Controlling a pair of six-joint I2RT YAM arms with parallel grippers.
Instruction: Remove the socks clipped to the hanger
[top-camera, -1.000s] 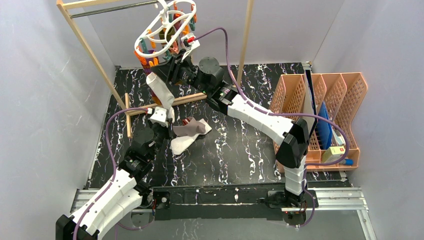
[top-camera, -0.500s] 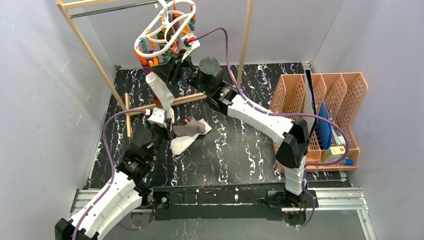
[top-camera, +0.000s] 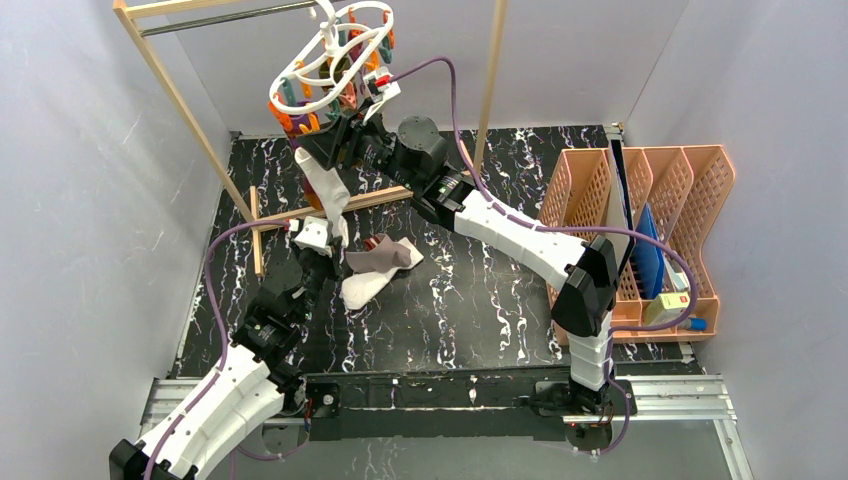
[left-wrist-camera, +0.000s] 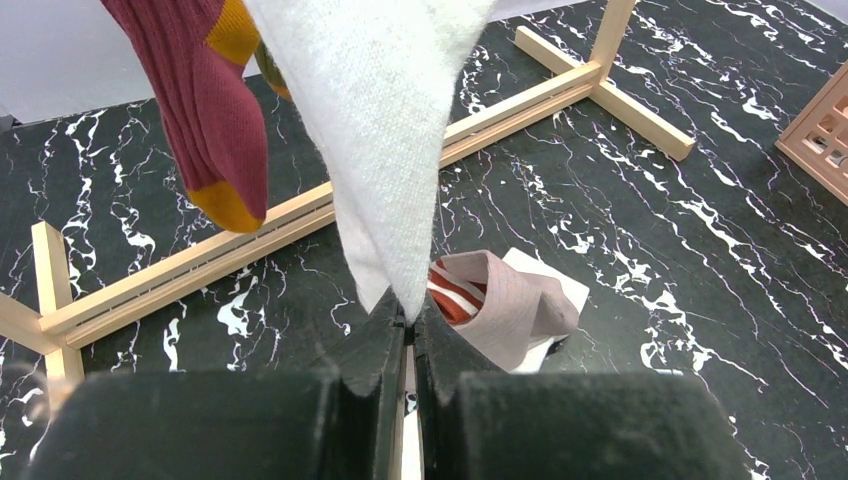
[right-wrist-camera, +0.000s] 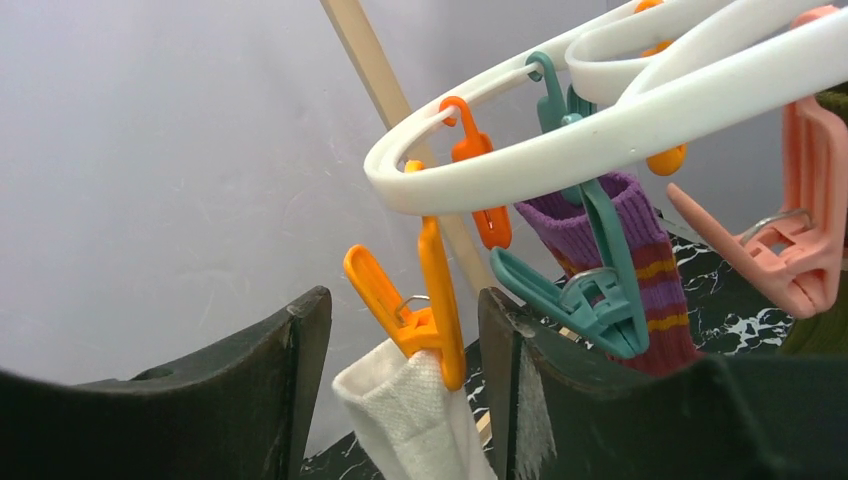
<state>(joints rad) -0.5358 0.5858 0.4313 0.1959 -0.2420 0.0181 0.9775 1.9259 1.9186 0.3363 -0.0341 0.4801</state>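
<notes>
Right gripper (right-wrist-camera: 402, 300) has just spread its fingers, and they now stand apart on both sides of the orange peg (right-wrist-camera: 432, 300) that clips the white sock (left-wrist-camera: 385, 150) to the hanger (right-wrist-camera: 600, 140). Below the hanger, the left gripper (left-wrist-camera: 408, 325) is pinched tight on that sock's low tip, and three loose socks (left-wrist-camera: 505, 305) lie on the table (left-wrist-camera: 650, 250) just past it. A maroon sock (left-wrist-camera: 210, 90) and a purple sock (right-wrist-camera: 610, 230) hang from the hanger too.
</notes>
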